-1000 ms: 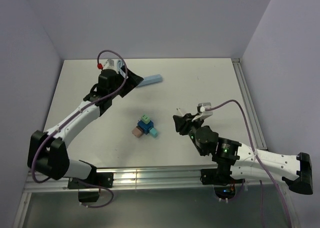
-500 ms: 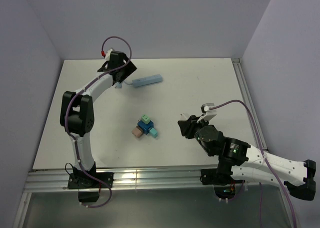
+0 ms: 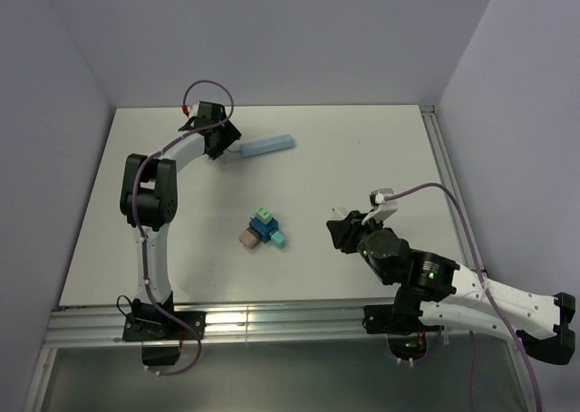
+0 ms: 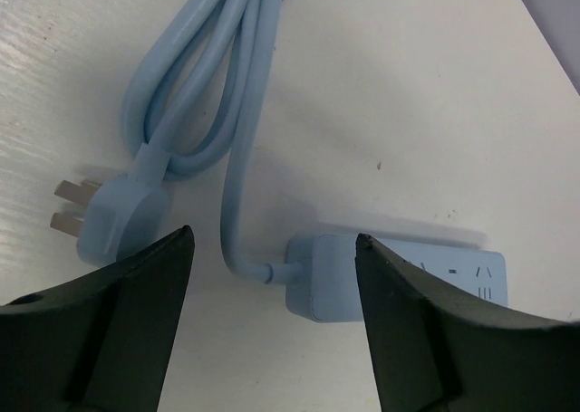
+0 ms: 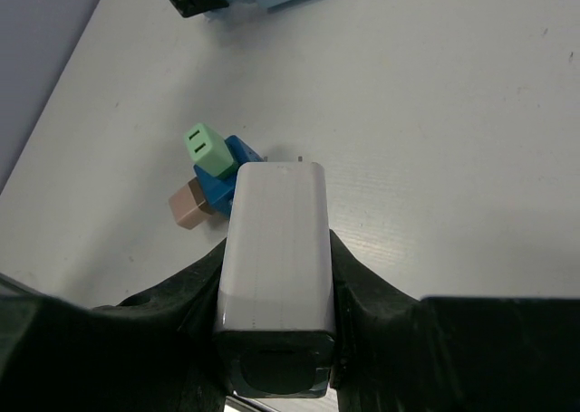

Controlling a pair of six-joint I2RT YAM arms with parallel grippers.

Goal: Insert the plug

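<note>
My right gripper (image 5: 276, 246) is shut on the plug (image 5: 277, 249), a white block with its prongs pointing away from the wrist. In the top view this gripper (image 3: 341, 230) hovers right of centre. The pale blue power strip (image 3: 268, 146) lies at the back left, and my left gripper (image 3: 223, 146) stands open over its cable end. In the left wrist view the black fingers (image 4: 136, 312) straddle the strip's end (image 4: 349, 281) without touching it. The strip's coiled cable (image 4: 222, 86) and its own flat-pin plug (image 4: 113, 220) lie just beyond.
A cluster of small adapters (image 3: 263, 230), green, blue, cyan and tan, sits mid-table; it also shows ahead of the held plug as the adapter cluster (image 5: 213, 172). A rail (image 3: 450, 195) runs along the table's right edge. Walls close the back and sides.
My left arm has folded back and brought its gripper down over the strip's cable end, jaws narrowing slightly. My right gripper has drifted a little toward the near edge, still holding the plug.
</note>
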